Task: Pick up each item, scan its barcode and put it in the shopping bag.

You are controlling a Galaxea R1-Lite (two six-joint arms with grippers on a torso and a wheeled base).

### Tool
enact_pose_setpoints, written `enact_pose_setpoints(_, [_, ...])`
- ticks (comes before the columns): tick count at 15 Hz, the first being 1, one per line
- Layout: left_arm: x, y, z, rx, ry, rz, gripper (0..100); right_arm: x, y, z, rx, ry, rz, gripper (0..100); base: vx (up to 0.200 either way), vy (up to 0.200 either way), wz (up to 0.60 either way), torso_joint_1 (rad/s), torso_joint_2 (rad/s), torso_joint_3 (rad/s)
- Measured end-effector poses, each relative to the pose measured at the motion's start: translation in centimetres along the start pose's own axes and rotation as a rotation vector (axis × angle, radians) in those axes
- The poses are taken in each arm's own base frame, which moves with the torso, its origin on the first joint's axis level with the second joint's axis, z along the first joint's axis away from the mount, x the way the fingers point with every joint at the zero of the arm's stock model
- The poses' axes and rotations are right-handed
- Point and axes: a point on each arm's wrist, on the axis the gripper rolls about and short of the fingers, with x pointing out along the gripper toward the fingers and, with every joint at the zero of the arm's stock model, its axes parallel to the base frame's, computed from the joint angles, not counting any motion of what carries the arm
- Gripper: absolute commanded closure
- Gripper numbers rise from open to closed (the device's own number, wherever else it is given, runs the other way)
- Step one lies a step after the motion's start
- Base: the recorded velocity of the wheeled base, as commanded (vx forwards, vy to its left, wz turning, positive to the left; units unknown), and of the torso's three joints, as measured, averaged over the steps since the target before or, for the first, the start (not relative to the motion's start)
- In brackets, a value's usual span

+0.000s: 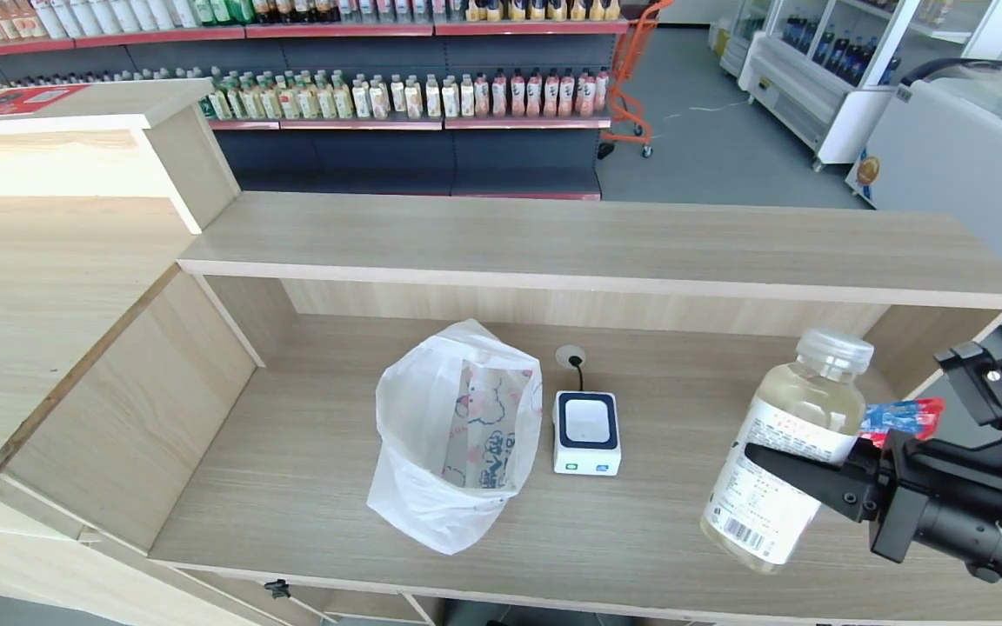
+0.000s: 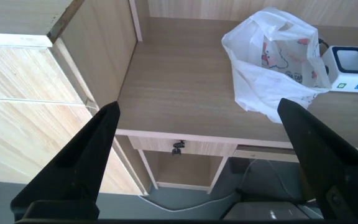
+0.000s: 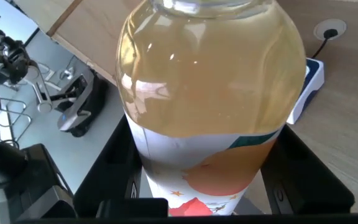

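Observation:
My right gripper (image 1: 814, 474) is shut on a clear bottle (image 1: 781, 452) of pale yellow drink with a white label and a barcode near its base. It holds the bottle tilted above the right end of the counter (image 1: 623, 522). In the right wrist view the bottle (image 3: 210, 99) sits between the dark fingers. The white barcode scanner (image 1: 586, 431) lies at the counter's middle, left of the bottle. An open white shopping bag (image 1: 453, 435) with a printed package inside stands left of the scanner. My left gripper (image 2: 197, 155) is open, off the counter's front left edge, with the bag (image 2: 275, 62) farther off.
A raised wooden ledge (image 1: 588, 248) runs behind the counter, with side walls at both ends. A red and blue packet (image 1: 901, 417) lies behind the bottle at the right. A cable hole (image 1: 570, 355) sits behind the scanner. Shelves of drinks and freezers stand in the shop beyond.

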Motion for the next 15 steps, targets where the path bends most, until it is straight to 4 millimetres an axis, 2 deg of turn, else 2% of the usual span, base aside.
enact_pose_setpoints(5, [0.0,0.0,0.0,0.0,0.0,0.001,0,-0.1,-0.2,0.2,-0.002,-0.009,-0.016,100,0.0,0.2,0.0,0.009,0.0,0.002])
enact_pose_setpoints(11, [0.0,0.0,0.0,-0.001,0.0,0.001,0,1.2,-1.4,0.4,0.011,-0.015,-0.106,100,0.0,0.0,0.0,0.0,0.0,0.0])
enact_pose_setpoints(15, [0.0,0.0,0.0,-0.002,0.0,0.0,0,4.2,-3.6,0.2,-0.059,0.008,-0.19,100,0.0,0.0,0.0,0.0,0.0,0.0])
